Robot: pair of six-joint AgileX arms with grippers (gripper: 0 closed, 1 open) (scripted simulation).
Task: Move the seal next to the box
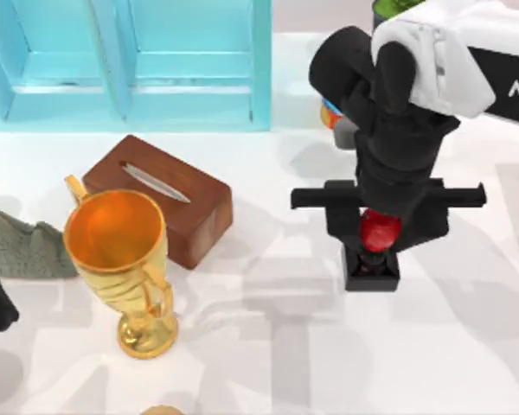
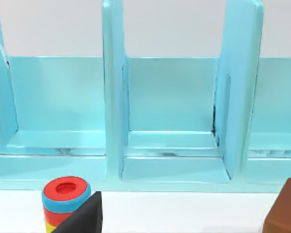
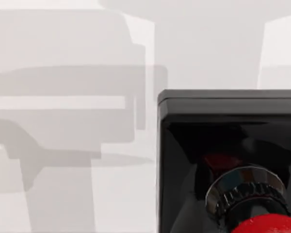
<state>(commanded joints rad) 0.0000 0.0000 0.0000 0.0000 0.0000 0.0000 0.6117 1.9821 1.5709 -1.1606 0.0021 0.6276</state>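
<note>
Right gripper (image 1: 379, 235) sits over the seal (image 1: 374, 255), right of centre on the tabletop; whether it's clenched, I cannot tell. Grasp step; next: carry it left beside the box (image 1: 160, 199)

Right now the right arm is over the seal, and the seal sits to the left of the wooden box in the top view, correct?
Not quite. The top view shows the seal to the right of the wooden box, apart from it. The right gripper is indeed over the seal.

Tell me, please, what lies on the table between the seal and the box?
Nothing: the top view shows bare white table between the seal and the box.
</note>
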